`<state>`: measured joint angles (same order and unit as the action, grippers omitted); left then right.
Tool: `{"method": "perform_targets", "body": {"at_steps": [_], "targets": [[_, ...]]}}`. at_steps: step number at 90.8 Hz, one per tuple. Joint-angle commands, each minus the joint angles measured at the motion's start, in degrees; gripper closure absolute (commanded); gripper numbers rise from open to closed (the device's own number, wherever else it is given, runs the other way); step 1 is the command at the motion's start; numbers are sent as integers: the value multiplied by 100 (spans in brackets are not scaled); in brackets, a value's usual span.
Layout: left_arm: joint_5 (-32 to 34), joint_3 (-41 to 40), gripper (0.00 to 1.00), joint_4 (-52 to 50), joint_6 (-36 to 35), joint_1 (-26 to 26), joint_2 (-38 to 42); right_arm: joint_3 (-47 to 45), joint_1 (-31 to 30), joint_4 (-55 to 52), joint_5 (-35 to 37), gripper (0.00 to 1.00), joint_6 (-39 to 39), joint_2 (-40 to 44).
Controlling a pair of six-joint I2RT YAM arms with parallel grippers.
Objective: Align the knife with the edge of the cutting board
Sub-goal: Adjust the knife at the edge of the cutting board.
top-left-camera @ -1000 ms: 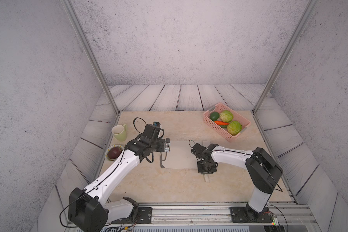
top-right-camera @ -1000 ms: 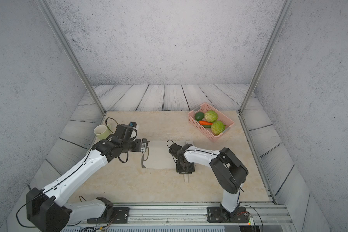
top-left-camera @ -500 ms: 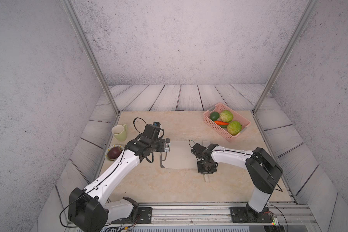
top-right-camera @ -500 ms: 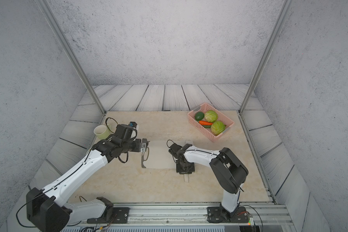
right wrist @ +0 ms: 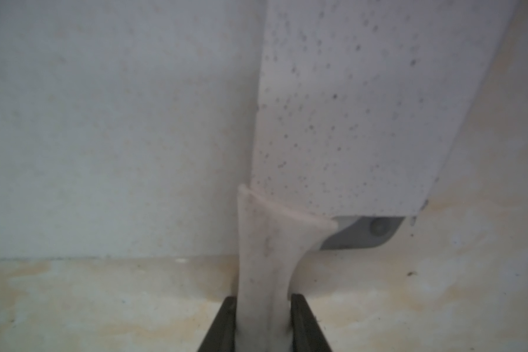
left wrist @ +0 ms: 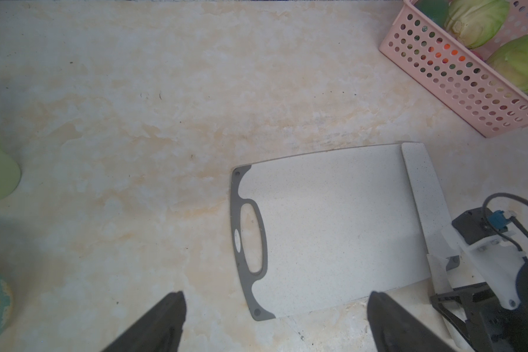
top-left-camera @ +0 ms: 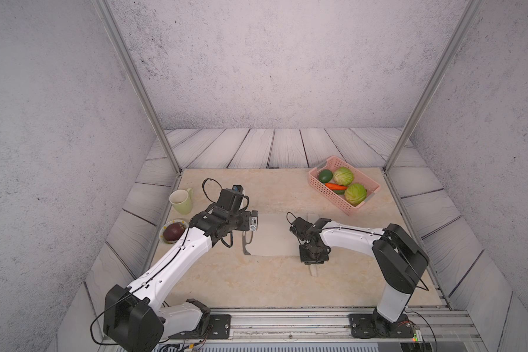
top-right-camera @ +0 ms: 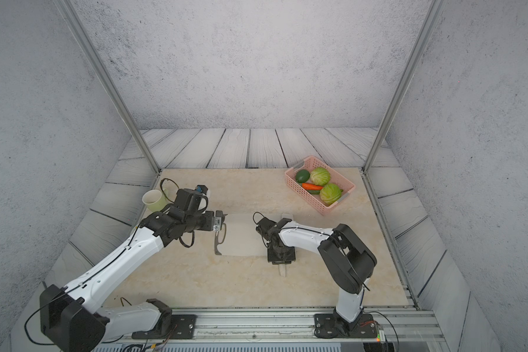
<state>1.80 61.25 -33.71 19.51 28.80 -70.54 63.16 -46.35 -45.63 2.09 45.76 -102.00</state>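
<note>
Right wrist: right pincer grasps the knife at the right end of the cutting board; left pincer released.

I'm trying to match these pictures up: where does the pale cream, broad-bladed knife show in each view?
In a top view: knife just right of centre, mostly hidden under the right arm.
In a top view: knife near centre, hidden likewise.
Left wrist: knife along the end of the off-white cutting board opposite its handle slot.
Right wrist: knife close up, handle between the fingers of the right pincer.
Shared landmark: that cutting board.
</note>
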Motion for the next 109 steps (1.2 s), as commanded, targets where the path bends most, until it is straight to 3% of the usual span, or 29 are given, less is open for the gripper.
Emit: {"method": "perform_targets", "body": {"at_steps": [1,109], "targets": [[57,150,2,-91,-52,45,-13,-88,-21,-77,49,67,-67,72],[83,149,2,-108,-61,82,-28,-109,-24,-122,-27,53,-205,358]]}}
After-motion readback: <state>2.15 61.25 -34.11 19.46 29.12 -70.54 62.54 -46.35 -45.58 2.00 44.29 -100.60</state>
